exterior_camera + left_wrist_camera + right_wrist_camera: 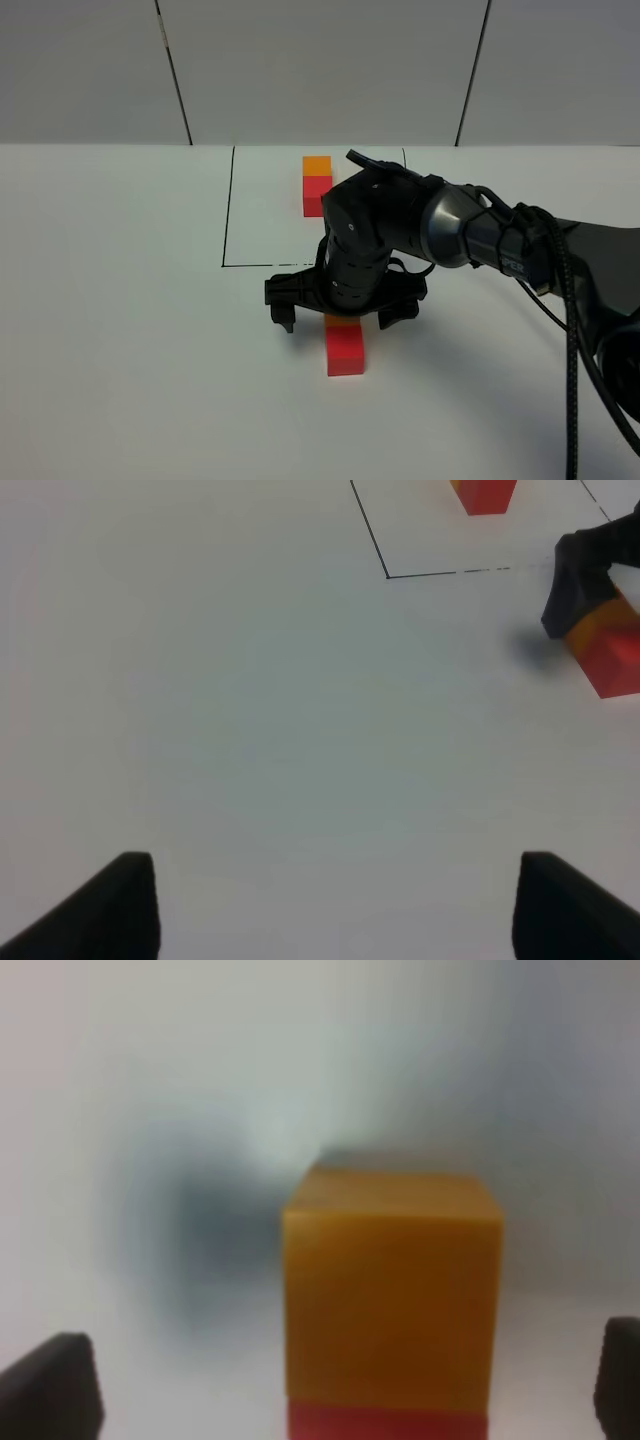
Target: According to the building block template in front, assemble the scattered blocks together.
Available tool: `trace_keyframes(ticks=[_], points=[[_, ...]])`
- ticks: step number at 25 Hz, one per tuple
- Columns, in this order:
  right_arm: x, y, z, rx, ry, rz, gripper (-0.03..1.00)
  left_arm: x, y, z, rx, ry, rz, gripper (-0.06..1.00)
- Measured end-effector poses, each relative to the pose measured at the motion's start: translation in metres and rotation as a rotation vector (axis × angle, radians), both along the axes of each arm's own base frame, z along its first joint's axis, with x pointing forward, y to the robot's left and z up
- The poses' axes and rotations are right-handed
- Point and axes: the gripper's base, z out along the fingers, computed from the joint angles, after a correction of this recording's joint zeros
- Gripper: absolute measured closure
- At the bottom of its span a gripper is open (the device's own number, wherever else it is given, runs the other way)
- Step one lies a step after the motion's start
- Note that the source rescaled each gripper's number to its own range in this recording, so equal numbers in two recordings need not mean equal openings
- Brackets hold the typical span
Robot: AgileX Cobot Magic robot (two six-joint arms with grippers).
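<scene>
Four cubes show: two orange, two red. One orange-red pair (317, 185) sits inside the black outline (228, 210) at the far side of the white table (120, 330). The other orange cube (392, 1295) and red cube (345, 350) lie touching outside the outline's near edge, with bare table all around. The right claw (340, 318) stands spread astride the orange one, apparently not gripping it. The left claw (335, 905) is spread over bare table. No writing is readable.
</scene>
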Motion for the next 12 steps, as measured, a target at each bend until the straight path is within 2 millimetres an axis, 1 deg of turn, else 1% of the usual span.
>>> trace_keyframes(ticks=[3,6,7,10,12], points=[[0.0,0.0,0.026,0.031,-0.053,0.026,-0.03,0.0,0.0,0.0,0.0,0.0,0.0,0.05],[0.0,-0.008,0.052,0.02,-0.108,0.059,-0.03,0.0,0.0,0.0,-0.001,0.0,0.001,0.05],[0.002,-0.014,0.057,0.001,-0.118,0.067,-0.03,0.0,0.0,0.0,-0.001,0.0,0.001,0.05],[0.01,-0.04,0.07,-0.075,-0.126,0.085,-0.03,0.0,0.0,0.0,-0.001,0.0,0.001,0.05],[0.02,-0.063,0.075,-0.091,-0.104,0.071,-0.03,0.0,0.0,0.0,-0.001,0.0,0.001,0.05]])
